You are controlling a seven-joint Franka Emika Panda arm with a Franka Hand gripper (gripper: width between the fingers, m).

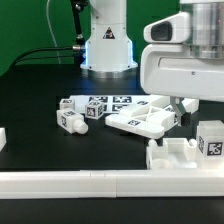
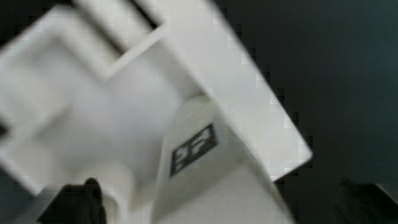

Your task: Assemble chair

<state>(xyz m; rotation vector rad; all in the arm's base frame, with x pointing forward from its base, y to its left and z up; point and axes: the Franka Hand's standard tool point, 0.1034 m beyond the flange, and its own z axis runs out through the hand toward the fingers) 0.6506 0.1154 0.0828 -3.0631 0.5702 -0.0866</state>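
Chair [image 1: 140, 122]: not built, just loose white tagged parts on the black table [image 1: 40, 85]. Gripper [image 1: 181, 108] sits low over the standing tagged block, jaws spread wide, nothing pinched. The wrist view is blurry but shows the two dark fingertips [image 2: 80, 203] standing well apart, with the standing tagged block in between them and a dark gap on at least one side. Likely reason for that line-up: the block looks like the part the jaws are to grip. Slab lies flat, tags up, probably so cameras can read them. Pegged legs [image 1: 72, 121] lie in a cluster beyond the slab, well clear of the jaws, untouched. Tagged block [image 1: 210, 140] stands between the open jaws, just below them. Another chunky white part [image 1: 172, 155] lies near the jaws, between them and the long rail [image 1: 80, 182]; my guess is the rail braces it for pegging. The fingertips do not touch the slab.
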